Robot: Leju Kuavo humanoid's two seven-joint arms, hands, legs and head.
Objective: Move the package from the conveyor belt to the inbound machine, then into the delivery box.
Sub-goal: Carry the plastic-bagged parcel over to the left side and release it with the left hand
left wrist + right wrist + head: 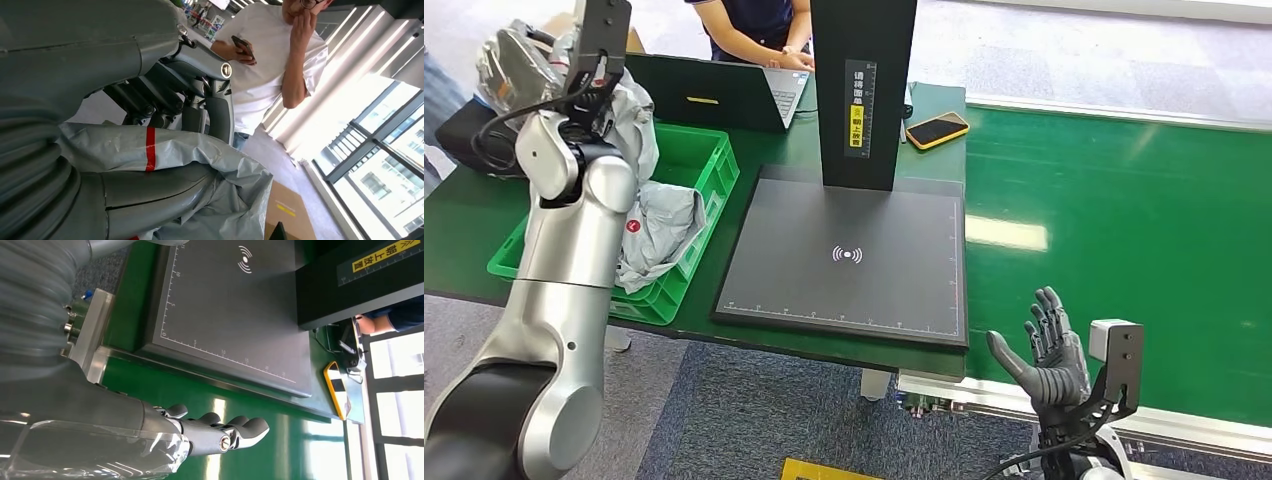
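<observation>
Left arm was raised at 10 o'clock in the head view, above the green crate (pixel 709 165). Left hand (pixel 165 100) was clamped on a grey package (pixel 200 165) with a red stripe; in the left wrist view the dark fingers (pixel 220 115) pressed on one side of the bag and the thumb on the other. In the head view that package (pixel 636 115) hung over the crate, not on the belt or the scanner. Another crumpled grey bag (pixel 659 225) with a red mark lay inside the crate.

Right hand (pixel 1049 350) was at 5 o'clock, fingers apart, palm facing the head camera, holding nothing, over the near edge of the green conveyor belt (pixel 1124 220). Right wrist view showed the same hand (pixel 210 432) with its fingers extended side by side.

Inbound machine (pixel 854 255), a black plate with a wireless symbol and an upright black column, sat on the table (pixel 464 230) between crate and belt. A yellow-cased phone (pixel 937 129) lay at 1 o'clock beside the column. A laptop (pixel 724 95) stood behind the crate, with a person (pixel 759 25) at it. The left wrist view caught a person (pixel 270 65) in a white shirt holding a phone.
</observation>
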